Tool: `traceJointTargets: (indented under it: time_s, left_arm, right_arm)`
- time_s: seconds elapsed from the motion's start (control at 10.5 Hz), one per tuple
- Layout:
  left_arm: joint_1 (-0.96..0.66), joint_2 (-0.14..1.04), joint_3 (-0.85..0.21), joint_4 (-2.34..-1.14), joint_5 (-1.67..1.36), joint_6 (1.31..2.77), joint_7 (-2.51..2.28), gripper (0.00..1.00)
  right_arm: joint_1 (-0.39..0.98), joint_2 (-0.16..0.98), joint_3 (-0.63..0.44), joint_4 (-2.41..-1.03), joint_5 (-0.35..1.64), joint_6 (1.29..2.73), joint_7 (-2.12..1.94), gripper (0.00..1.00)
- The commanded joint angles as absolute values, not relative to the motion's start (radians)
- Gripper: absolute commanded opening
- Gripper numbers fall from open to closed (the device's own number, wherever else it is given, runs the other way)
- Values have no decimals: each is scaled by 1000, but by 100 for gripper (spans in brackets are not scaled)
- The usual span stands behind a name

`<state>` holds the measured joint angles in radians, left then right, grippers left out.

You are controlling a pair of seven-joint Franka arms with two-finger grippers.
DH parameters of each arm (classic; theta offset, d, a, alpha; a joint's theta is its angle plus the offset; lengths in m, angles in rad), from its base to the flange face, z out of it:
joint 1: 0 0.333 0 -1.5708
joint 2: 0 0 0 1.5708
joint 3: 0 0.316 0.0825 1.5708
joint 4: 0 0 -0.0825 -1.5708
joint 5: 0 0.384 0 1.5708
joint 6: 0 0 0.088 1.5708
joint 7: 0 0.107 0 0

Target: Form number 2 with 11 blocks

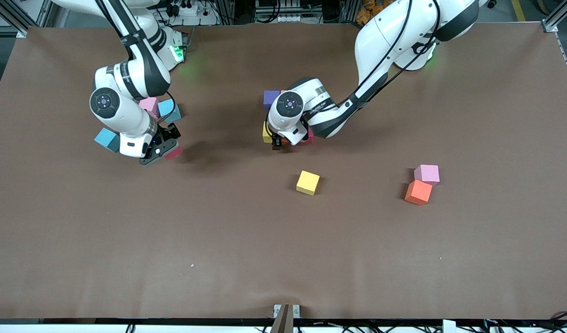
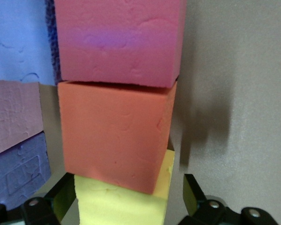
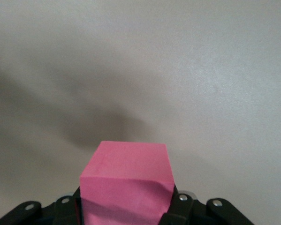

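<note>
The number 2 is about half built: near the middle of the tabletop (image 1: pixel 283 259) a small cluster of blocks lies under my left wrist. In my left wrist view a pink-red block (image 2: pixel 117 40), an orange block (image 2: pixel 114 136) and a yellow block (image 2: pixel 121 204) sit in a touching row, with a blue-purple block (image 2: pixel 18 37), a pale pink block (image 2: pixel 13 115) and another purple block (image 2: pixel 18 168) beside them. From the front camera I can see only the purple corner (image 1: pixel 270 98), the yellow edge (image 1: pixel 266 134) and a bit of red (image 1: pixel 309 136) around my wrist.

My left pincer (image 1: pixel 277 142) is down at that cluster, fingers (image 2: pixel 196 199) spread on either side of the yellow block and not pressing it (a gap shows on each side).

My right pincer (image 1: pixel 160 152) is pinching a pink-red cube (image 3: pixel 126 185), held above bare tabletop toward the right arm's end. Beside that arm lie a pink block (image 1: pixel 149 105) and a light blue block (image 1: pixel 167 109), touching or nearly so, and another light blue block (image 1: pixel 108 139) nearer the front camera.

Loose blocks lie nearer the front camera than the cluster: a lone yellow block (image 1: pixel 308 182), and toward the left arm's end an orange block (image 1: pixel 418 192) touching a pink one (image 1: pixel 426 174).
</note>
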<state>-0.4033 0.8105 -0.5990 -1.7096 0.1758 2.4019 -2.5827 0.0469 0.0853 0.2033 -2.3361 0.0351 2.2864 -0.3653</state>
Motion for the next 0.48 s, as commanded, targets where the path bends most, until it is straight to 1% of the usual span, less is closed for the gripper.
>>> traceJointTargets:
  time_s: [0.0, 0.38]
  left_arm:
    - [-397, 775, -603, -1721, 190, 2373, -2576, 100]
    - [-391, 759, -621, -1715, 190, 2342, -2568, 100]
  right_arm:
    - [69, 81, 204, -2243, 57, 2177, -361, 35]
    - [146, 94, 206, -2174, 57, 2154, -246, 35]
